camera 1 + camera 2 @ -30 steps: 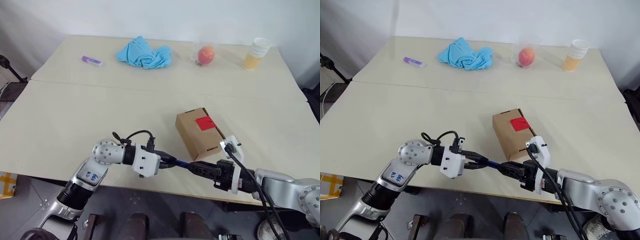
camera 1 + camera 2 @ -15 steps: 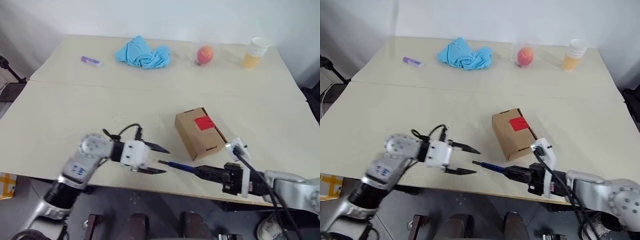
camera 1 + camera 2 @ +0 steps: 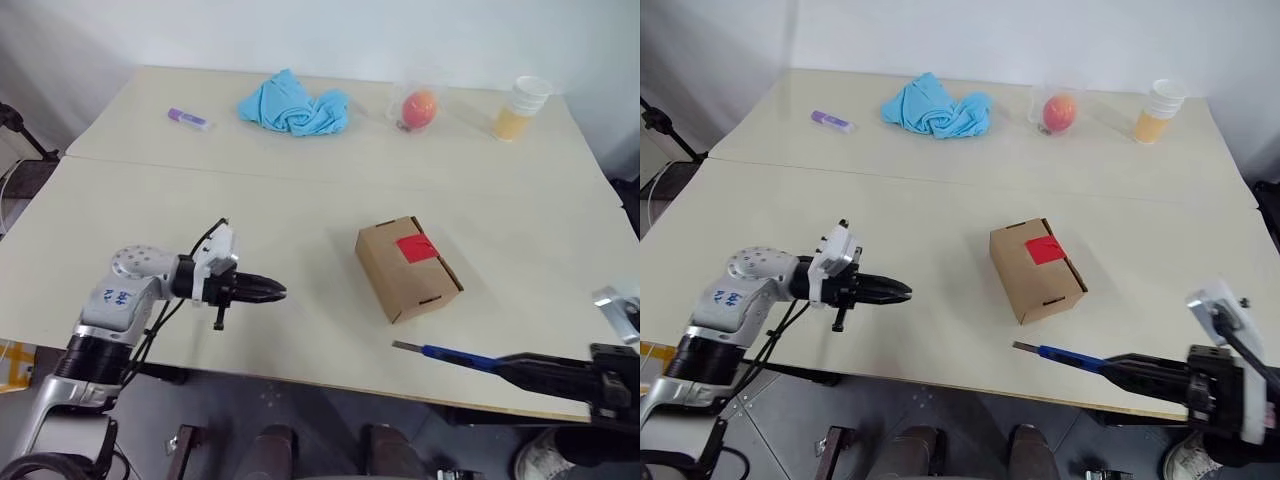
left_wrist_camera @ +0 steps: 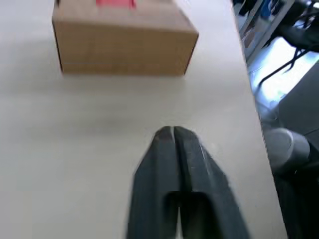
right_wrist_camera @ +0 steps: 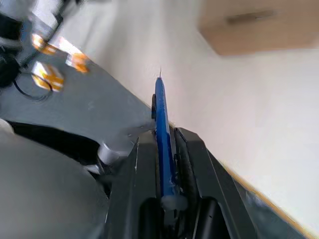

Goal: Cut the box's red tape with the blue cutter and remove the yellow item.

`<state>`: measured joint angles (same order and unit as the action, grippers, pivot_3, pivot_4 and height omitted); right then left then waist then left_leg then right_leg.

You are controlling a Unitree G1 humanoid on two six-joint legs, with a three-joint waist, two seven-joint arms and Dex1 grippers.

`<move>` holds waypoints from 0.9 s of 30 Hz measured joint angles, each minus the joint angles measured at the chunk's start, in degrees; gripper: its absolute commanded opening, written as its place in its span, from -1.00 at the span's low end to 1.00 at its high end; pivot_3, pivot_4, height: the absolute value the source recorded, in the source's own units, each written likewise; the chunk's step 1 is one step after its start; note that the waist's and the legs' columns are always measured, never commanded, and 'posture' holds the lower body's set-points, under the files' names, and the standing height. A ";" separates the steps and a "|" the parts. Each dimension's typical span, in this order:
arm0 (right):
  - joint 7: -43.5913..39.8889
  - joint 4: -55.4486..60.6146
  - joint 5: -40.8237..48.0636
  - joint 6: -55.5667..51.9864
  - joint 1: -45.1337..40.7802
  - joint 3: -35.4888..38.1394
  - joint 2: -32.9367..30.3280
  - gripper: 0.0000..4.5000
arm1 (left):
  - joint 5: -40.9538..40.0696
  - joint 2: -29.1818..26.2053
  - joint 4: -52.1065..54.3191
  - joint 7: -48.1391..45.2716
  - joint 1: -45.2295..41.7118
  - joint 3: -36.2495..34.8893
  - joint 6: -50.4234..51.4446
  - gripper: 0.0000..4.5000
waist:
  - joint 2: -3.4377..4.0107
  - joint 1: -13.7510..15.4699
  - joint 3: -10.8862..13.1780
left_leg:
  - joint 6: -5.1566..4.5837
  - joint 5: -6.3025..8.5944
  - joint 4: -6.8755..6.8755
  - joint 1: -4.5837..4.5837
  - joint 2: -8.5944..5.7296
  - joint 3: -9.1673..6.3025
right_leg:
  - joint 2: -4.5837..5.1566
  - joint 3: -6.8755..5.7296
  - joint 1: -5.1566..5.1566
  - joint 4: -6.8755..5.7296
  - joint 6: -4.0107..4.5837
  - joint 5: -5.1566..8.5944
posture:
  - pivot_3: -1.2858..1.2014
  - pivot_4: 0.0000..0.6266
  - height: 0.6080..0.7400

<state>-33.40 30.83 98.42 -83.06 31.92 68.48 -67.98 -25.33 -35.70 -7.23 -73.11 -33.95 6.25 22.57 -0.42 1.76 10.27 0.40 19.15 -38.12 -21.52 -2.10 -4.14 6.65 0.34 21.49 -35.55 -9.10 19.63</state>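
Note:
The brown box (image 3: 408, 268) stands on the table right of centre, flaps closed, with the red tape (image 3: 413, 247) on its top. My right gripper (image 3: 510, 364) is shut on the blue cutter (image 3: 450, 353), held level at the table's front edge, right of and nearer than the box, blade tip pointing left. The right wrist view has the cutter (image 5: 162, 114) between the fingers (image 5: 192, 149). My left gripper (image 3: 278, 292) is shut and empty, left of the box and pointing at it; the box (image 4: 122, 45) lies ahead of its fingertips (image 4: 164, 135). The yellow item is at the far left, below the table's front corner.
Along the table's far side lie a purple marker (image 3: 187, 119), a crumpled blue cloth (image 3: 293, 104), an orange-red fruit in a clear cup (image 3: 419, 105) and stacked paper cups (image 3: 520, 105). A seam (image 3: 300, 178) crosses the tabletop.
My left gripper let go of the cutter, opened, then shut and drew back to the left. My right gripper pulled the cutter away to the right along the front edge.

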 measured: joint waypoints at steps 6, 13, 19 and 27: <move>-15.47 -9.47 -17.00 -3.40 -2.96 9.14 -13.72 -0.93 | 0.54 9.65 -3.67 0.53 -9.50 3.61 1.55 -1.00 | -0.05 -0.62 0.04 | -0.09 -0.03 -0.09 0.06 -0.16 0.28 | 0.00 0.12 0.02 -0.02 -0.16 -0.08 | 0.03 -0.52 1.00; -20.75 -23.95 -23.33 7.14 -16.18 -11.49 -32.26 -0.93 | 8.33 19.30 -15.42 6.82 -18.49 7.80 -2.11 -1.00 | -0.01 -1.75 0.08 | 0.02 -0.07 0.14 -0.04 0.10 0.24 | 0.00 0.03 0.30 -0.03 -0.07 -0.03 | 0.03 -0.52 1.00; -15.91 -34.80 -13.44 22.32 -12.06 -24.11 -50.75 -0.93 | 14.33 22.85 -18.84 13.46 -20.60 9.21 -2.73 -1.00 | 0.08 -1.86 0.11 | 0.01 -0.07 -0.11 -0.88 -0.02 0.40 | 0.19 -0.05 1.19 -0.35 -0.11 -0.06 | 0.03 -0.52 1.00; -12.88 -43.10 -4.39 36.95 -0.31 -21.24 -61.03 -0.93 | 16.84 24.88 -18.13 16.31 -20.52 10.11 -2.58 -1.00 | 0.08 -1.06 0.11 | -0.05 -0.04 -0.18 -1.03 -0.07 0.33 | 0.24 -0.14 1.23 -0.31 -0.11 -0.07 | 0.03 -0.52 1.00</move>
<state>-46.28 -12.27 94.03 -46.11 31.61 47.24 -129.01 -8.49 -10.82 -25.36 -56.80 -54.46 16.36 20.00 -0.34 0.70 10.37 0.35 19.11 -38.30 -22.56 -2.17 -3.81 6.88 0.20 22.72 -35.86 -9.21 19.56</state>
